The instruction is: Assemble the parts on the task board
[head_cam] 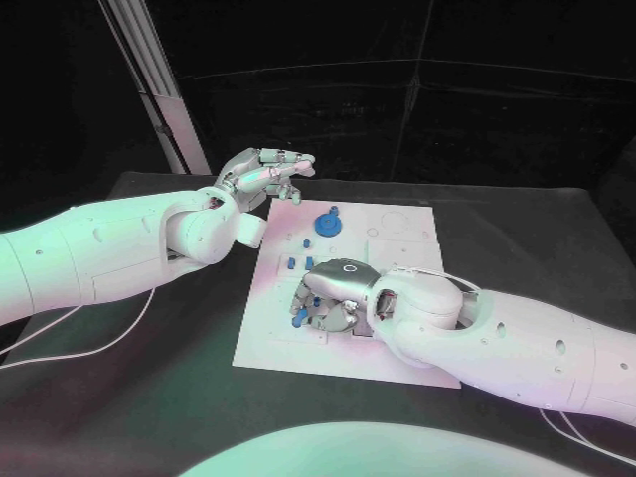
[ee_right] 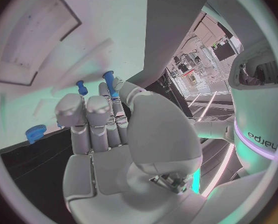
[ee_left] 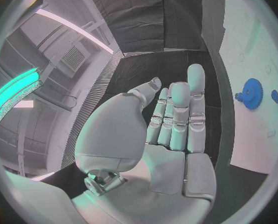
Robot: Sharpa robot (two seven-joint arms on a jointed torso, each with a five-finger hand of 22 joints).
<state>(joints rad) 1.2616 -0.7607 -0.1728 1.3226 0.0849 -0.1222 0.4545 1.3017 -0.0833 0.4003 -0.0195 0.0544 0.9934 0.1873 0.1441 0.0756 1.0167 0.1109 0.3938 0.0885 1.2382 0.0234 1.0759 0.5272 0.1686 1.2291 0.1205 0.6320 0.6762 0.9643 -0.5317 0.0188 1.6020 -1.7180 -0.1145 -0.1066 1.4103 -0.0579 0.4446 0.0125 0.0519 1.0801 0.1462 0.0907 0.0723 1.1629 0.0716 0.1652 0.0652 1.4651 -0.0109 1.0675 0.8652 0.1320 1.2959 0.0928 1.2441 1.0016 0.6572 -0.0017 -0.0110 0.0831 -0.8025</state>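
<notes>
On the matte black table (head_cam: 548,224), a flat white task board (head_cam: 404,224) lay mid-frame.
Left hand (head_cam: 265,175) hovered released, upper left; right hand (head_cam: 333,298) pinched a small blue peg (ee_right: 109,82).

A black counter (head_cam: 548,229) stretches out beneath and around both hands. Beyond the left hand (head_cam: 265,174), past the counter's far edge, a pale upright post (head_cam: 168,109) rises against a dark curtain (head_cam: 447,99). A thin white cable (head_cam: 61,343) trails across the counter on the near side of the left arm. Another white cable (head_cam: 576,437) lies on the counter on the near side of the right arm (head_cam: 333,293).
</notes>
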